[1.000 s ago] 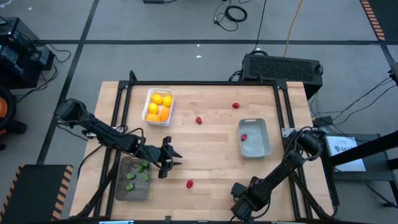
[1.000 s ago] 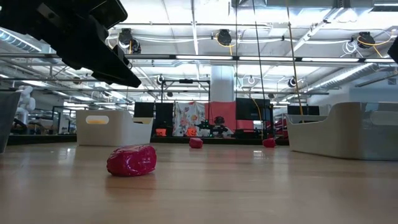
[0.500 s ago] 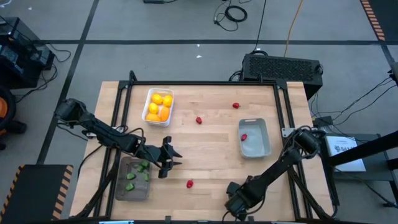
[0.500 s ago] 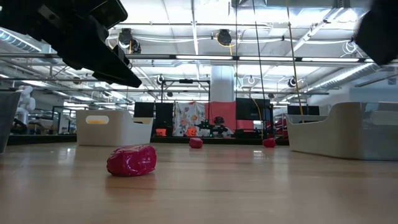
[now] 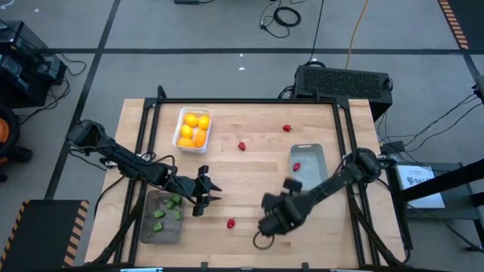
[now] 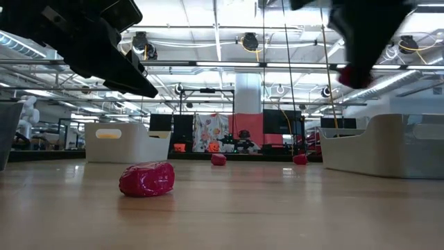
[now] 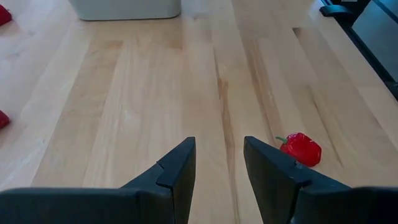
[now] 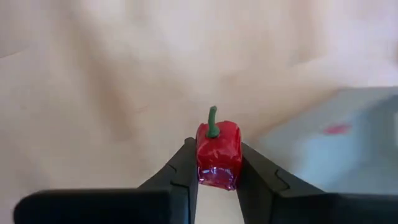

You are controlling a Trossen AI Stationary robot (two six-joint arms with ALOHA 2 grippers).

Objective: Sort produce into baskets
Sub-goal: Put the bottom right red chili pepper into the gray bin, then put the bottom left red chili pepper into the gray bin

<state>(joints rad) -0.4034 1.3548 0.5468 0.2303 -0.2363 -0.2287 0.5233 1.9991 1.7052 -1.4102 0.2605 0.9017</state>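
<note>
My right gripper [image 8: 214, 177] is shut on a small red pepper piece [image 8: 218, 153] with a green stem. It is raised above the table near the light grey basket [image 5: 311, 180], which holds one red piece [image 5: 296, 167]. In the low view the held piece [image 6: 347, 75] shows high up. My left gripper [image 7: 217, 163] is open and empty over bare wood beside the dark mesh basket [image 5: 149, 227], which holds green pieces. A loose red piece [image 7: 301, 149] lies on the table near it. The white basket [image 5: 181, 121] holds yellow and orange fruits. My right gripper pinches the red pepper piece by its two opposite sides [image 8: 200, 163] between its two fingers. The green stem [image 8: 212, 121] points away from the gripper. The piece is lifted clear of the table.
Two more red pieces [image 5: 242, 146] [image 5: 286, 128] lie on the wood toward the far edge, between the white and light grey baskets. A black rail frames the table [image 5: 249, 102]. Bare wood lies in the middle.
My right arm has swung from the table's near right corner up and toward the table's middle, beside the light grey basket, and now shows high in the low view with the red piece.
</note>
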